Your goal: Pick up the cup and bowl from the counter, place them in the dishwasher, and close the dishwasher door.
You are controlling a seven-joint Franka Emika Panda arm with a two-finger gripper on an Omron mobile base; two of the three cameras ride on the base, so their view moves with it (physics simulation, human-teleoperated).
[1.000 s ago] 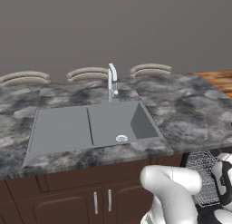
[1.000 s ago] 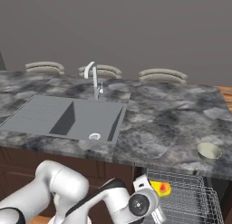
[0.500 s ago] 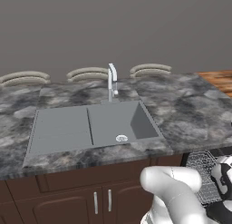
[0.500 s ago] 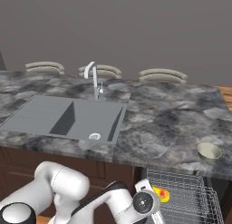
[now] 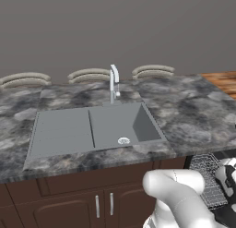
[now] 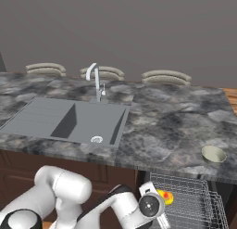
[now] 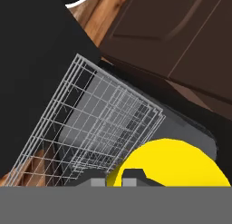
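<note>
Cup (image 7: 174, 166): yellow, at the bottom of the hand view, directly in front of the gripper (image 7: 118, 177), above the pulled-out wire rack (image 7: 97, 123). In the right base view the cup (image 6: 165, 197) shows as a yellow-and-red patch just beyond the wrist, over the rack (image 6: 194, 202). The finger tips are barely visible against the cup; cannot tell whether they clamp it or stand apart. Bowl (image 6: 214, 154): pale, upright on the counter (image 6: 166, 117), near its front edge, right of the sink (image 6: 69, 119) and well apart from it, above the rack's right side. Dishwasher (image 7: 181, 123): open, rack drawn out below the counter edge. Door (image 7: 31, 69): flat black panel occupying the left of the hand view, beside the rack. In the left base view the rack (image 5: 206, 176) lies at lower right under the counter (image 5: 193, 107), next to the arm. Tap (image 5: 114, 81) stands behind the sink (image 5: 92, 128). Brown cabinets (image 5: 69, 199) sit under the sink.
</note>
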